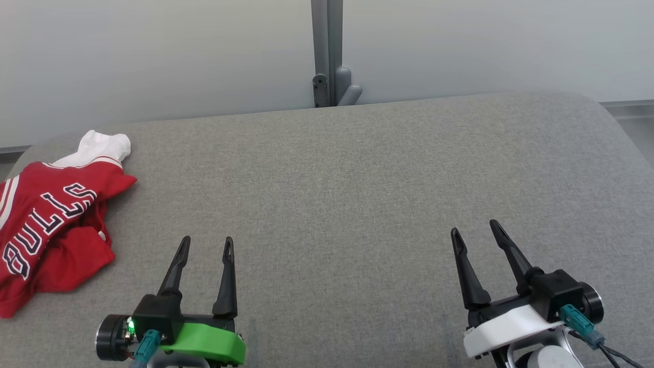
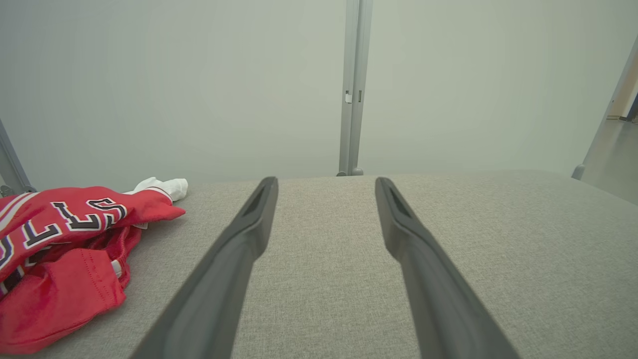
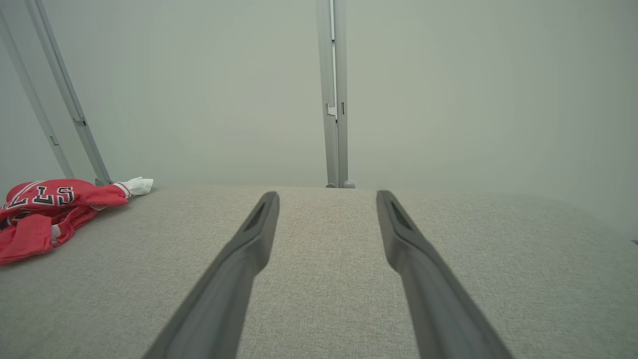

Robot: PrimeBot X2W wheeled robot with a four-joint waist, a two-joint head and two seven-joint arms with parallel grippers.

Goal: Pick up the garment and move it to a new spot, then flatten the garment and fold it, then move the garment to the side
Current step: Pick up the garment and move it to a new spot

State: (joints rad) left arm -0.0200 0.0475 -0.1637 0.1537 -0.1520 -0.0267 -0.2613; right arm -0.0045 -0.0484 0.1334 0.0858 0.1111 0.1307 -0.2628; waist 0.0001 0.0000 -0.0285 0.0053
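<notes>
Red cloth catches the eye first: the garment (image 1: 51, 220), a basketball jersey with BULLS in dark, white-edged letters, lies bunched at the far left of the grey upholstered surface (image 1: 357, 168). A white part pokes out at its far end, and its outer side runs off the edge of the head view. It is rumpled, with layers heaped over one another, neither spread out nor folded in any tidy way. The left gripper (image 1: 207, 239) stands over bare fabric to the right of the jersey, near it but apart, its jaws spread wide with nothing between them. The right gripper (image 1: 474, 227) sits well away toward the other side of the surface, likewise spread and empty. Both point toward the pale wall (image 1: 153, 51) and the grey post (image 1: 327, 51) behind. From where I stand, the job looks to be at its very start: nothing is lifted, nothing flattened, no fold made, and the broad middle of the surface lies free where the jersey could be laid. Everything seems left to do: take hold of the heap, carry it to a new spot, smooth it, fold it and set it aside. I would guess the left arm is the handier one for the first grab, though the heap offers no obvious edge to pinch.
</notes>
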